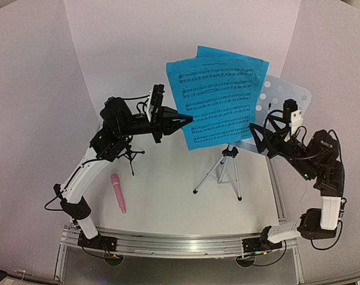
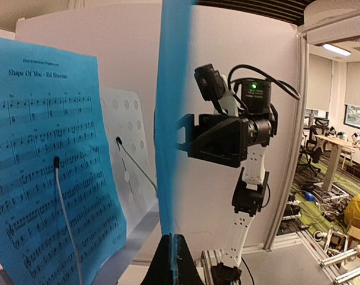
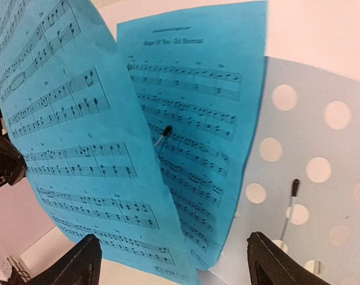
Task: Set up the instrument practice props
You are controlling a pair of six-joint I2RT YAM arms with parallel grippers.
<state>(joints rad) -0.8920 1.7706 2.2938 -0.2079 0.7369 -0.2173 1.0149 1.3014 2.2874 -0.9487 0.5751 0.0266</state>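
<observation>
Left wrist: left pincer (image 2: 172, 256) clamped on loose sheet (image 2: 171, 119).
Right pincer (image 3: 177, 264): apart.
Advice: ease sheet toward 3 o'clock, flat against desk (image 3: 304, 130).

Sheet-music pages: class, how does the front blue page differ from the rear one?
The front page is pinched at its edge by the left end effector; the rear page is ungripped. The rear page lies flat on the stand's desk under a wire arm; the front page bows away from it. Both are blue with printed music.
</observation>
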